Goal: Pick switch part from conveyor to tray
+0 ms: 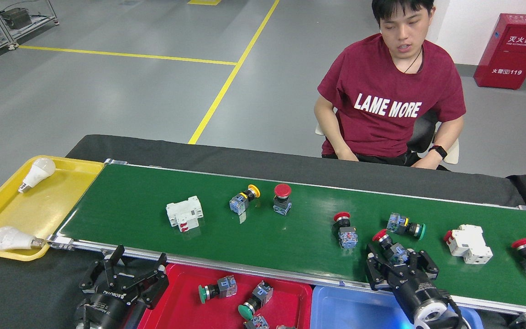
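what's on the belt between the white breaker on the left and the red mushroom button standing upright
In the head view, one switch with a yellow cap lies on its side between the white breaker and the upright red button; otherwise bare conveyor.

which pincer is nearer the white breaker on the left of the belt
Left. The left pincer sits just below the breaker, off the belt's near rail; the right pincer is far along the belt to its right.

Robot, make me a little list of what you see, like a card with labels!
belt: green conveyor carrying push-button switches and two white breakers
right claw: right claw open around a red-capped switch on the belt
left claw: left claw open, empty, off the belt's near edge
red tray: red tray holds green-capped switches
blue tray: blue tray, nothing visible inside
yellow tray: yellow tray holds two light bulbs
person: seated behind the belt
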Robot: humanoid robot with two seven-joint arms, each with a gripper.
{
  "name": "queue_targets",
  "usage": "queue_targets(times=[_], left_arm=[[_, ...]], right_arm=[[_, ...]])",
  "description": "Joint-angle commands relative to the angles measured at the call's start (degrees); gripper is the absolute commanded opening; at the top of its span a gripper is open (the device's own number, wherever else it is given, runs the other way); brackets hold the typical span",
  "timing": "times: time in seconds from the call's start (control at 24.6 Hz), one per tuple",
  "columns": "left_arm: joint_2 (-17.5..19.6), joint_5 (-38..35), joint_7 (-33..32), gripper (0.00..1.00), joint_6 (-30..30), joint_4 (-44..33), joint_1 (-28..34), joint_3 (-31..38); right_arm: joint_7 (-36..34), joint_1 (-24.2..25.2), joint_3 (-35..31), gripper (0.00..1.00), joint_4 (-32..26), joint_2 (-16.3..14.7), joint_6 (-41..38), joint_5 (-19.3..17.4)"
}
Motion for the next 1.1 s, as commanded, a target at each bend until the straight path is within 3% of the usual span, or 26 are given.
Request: queue_targets(times=[0.0, 0.2, 0.37, 0.41, 0.45, 0.49, 0.53, 0.73, 0.93, 0.97, 1.06], left_arm=[[0.26, -0.21, 0.04, 1.0, 0.91, 1.12, -3.61, -0.31], [0.17, -3.99, -0.23, 1.0, 5.13, 9.56, -11.97, -2.42], [0.26, -3.99, -0.31, 1.0, 5.13, 13.52, -14.25, -2.42], [0.26, -3.99, -0.4, 1.0, 5.22, 14.4, -14.6, -2.42], [0.17, -3.99, -0.4, 1.0, 5.31, 15.98, -15.57, -2.42], [-0.01, -3.99, -0.4, 1.0, 5.39, 17.99, -17.15, -2.42], [-0.01, -3.99, -0.4, 1.0, 5.48, 19.75, -18.56, -2.34], [0.78, -3.91, -0.31, 1.0, 7.77, 27.93, -23.74, -2.07], [0.78, -3.99, -0.31, 0.97, 11.72, 32.94, -27.61, -2.16], [1.05, -3.99, -0.14, 0.89, 13.57, 34.79, -28.93, -2.25], [1.92, -3.91, 0.21, 0.64, 14.89, 38.56, -31.57, -2.25]], right_arm=[[-0.08, -0.57, 0.01, 0.02, -0.93, -0.26, -2.87, -1.32], [-0.16, 1.28, -0.16, 0.02, -8.13, -1.32, -11.49, -4.22], [-0.78, 2.77, 2.56, 0.03, -12.44, -0.09, -17.82, -3.78], [-0.78, 2.51, 5.9, 0.1, -12.44, 0.88, -17.82, -3.52], [-0.6, 2.07, 9.5, 0.31, -12.35, 1.67, -17.12, -2.47], [-0.34, 1.8, 12.13, 0.85, -12.09, 2.28, -15.54, -0.8], [-0.16, 1.8, 14.07, 0.98, -12.09, 3.34, -13.51, 0.61], [-0.16, 1.98, 17.68, 0.99, -12.0, 3.95, -11.67, 1.23], [-0.34, 1.72, 13.55, 0.99, -12.35, 2.99, -11.67, 0.96], [-0.52, 1.63, 11.17, 0.98, -12.44, 2.9, -11.67, 0.96], [-0.69, 1.72, 3.45, 0.98, -12.7, 1.93, -11.75, 0.96]])
